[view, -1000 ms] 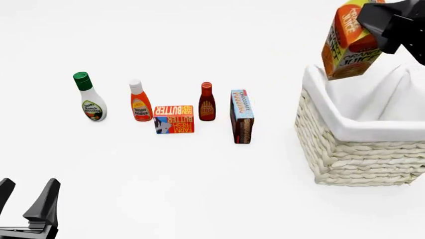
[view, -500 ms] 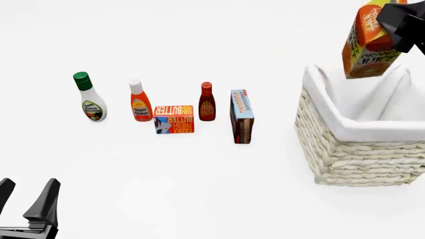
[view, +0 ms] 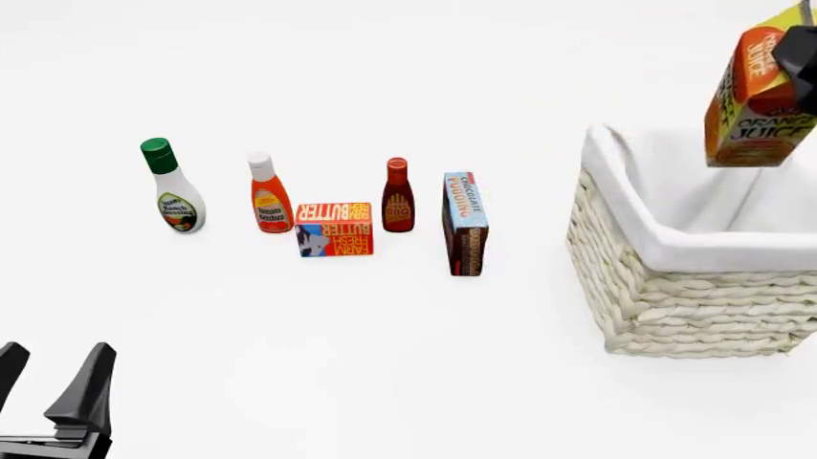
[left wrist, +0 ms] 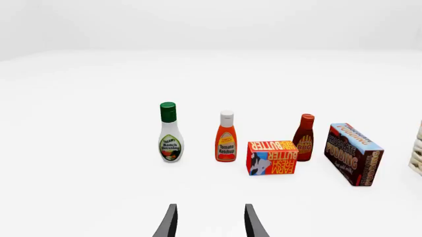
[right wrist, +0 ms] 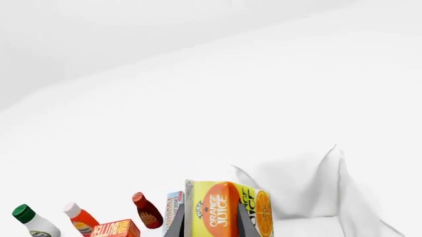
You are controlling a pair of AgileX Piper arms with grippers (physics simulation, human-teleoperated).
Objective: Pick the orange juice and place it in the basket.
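Observation:
The orange juice (view: 761,96), an orange and yellow gable-topped carton, hangs in the air above the far right part of the basket (view: 690,306), clear of its cloth-lined rim. My right gripper (view: 799,69) is shut on the carton at the front view's right edge, mostly cut off. In the right wrist view the orange juice (right wrist: 228,212) sits between the dark fingers (right wrist: 245,228), with the basket's white lining (right wrist: 310,187) behind it. My left gripper (view: 54,361) rests open at the near left, holding nothing, and shows as two bare tips of the left gripper (left wrist: 209,219).
A row of groceries stands left of the basket: ranch dressing bottle (view: 170,196), ketchup bottle (view: 270,199), butter box (view: 335,229), dark red sauce bottle (view: 397,199) and chocolate pudding box (view: 465,222).
My right gripper has carried the orange juice to the right, from over the basket's left rim to above its far right part, and the carton now hangs more upright. The left arm has not moved.

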